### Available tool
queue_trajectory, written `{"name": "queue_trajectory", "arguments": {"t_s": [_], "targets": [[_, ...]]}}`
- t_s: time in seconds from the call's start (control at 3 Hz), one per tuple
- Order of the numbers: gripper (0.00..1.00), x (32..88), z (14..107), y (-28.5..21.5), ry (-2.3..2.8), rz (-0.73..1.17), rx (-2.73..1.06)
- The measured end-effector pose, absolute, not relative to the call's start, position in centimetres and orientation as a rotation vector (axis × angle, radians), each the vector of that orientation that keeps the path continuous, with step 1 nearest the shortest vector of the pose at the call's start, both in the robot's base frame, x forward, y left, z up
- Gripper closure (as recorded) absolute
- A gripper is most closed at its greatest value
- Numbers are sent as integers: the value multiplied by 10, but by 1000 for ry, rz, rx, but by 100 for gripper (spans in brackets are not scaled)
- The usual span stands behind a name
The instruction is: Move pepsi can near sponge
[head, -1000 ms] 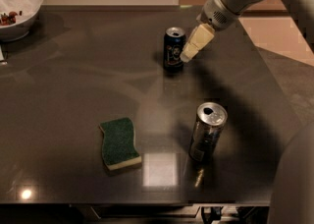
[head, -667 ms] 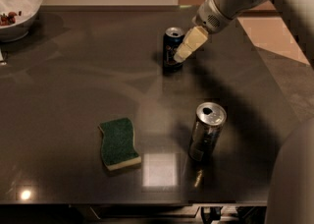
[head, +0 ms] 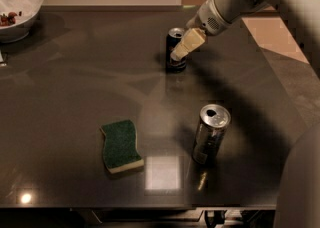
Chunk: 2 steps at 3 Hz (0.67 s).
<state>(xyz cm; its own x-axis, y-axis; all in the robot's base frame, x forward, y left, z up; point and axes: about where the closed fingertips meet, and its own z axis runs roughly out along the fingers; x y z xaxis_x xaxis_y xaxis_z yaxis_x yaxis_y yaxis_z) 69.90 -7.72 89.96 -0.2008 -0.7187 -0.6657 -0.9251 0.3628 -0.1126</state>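
Gripper [head: 177,55] against right side of pepsi can [head: 171,44]; whether it holds it, cannot tell. Risk: off-centre contact topples pepsi can; nearby silver can [head: 210,134] gets clipped en route to sponge [head: 120,144].

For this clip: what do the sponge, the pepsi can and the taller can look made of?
The sponge: soft foam, a pale yellow base under a matte green scouring layer. The pepsi can: likely thin metal, with a dark printed side and a silvery top. The taller can: shiny metal, judging by its highlights. The gripper is at the pepsi can.
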Motion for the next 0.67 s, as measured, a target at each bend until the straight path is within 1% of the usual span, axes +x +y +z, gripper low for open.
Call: {"name": "queue_trajectory", "arguments": {"t_s": [0.67], "targets": [[65,688,902,-68,1943,473,-1453]]}}
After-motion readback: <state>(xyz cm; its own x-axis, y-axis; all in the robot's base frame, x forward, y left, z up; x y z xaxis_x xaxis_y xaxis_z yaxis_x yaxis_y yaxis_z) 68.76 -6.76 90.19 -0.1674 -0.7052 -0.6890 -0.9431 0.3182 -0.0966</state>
